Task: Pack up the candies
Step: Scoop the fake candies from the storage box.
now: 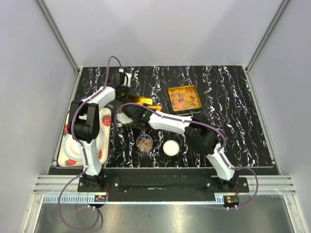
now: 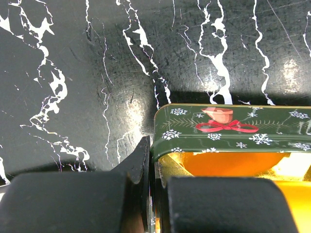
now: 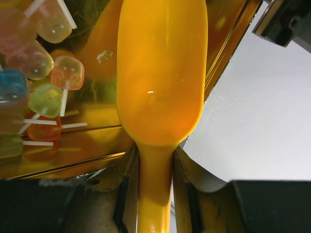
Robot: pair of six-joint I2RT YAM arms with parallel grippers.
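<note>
Your left gripper [image 2: 151, 167] is clamped on the wall of the green tin [image 2: 233, 127] — bracing it for scooping, I'd judge. Your right gripper [image 3: 154, 174] pinches the yellow-orange scoop [image 3: 160, 73] by its handle — the candies [image 3: 43, 73] lie just left of its bowl, inside that tin.

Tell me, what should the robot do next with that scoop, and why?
Probably ease the scoop sideways, under the candies. No candy shows on it yet, the candies lie right beside it inside the tin, and the left hand grips the tin's wall, which should steady it.
</note>
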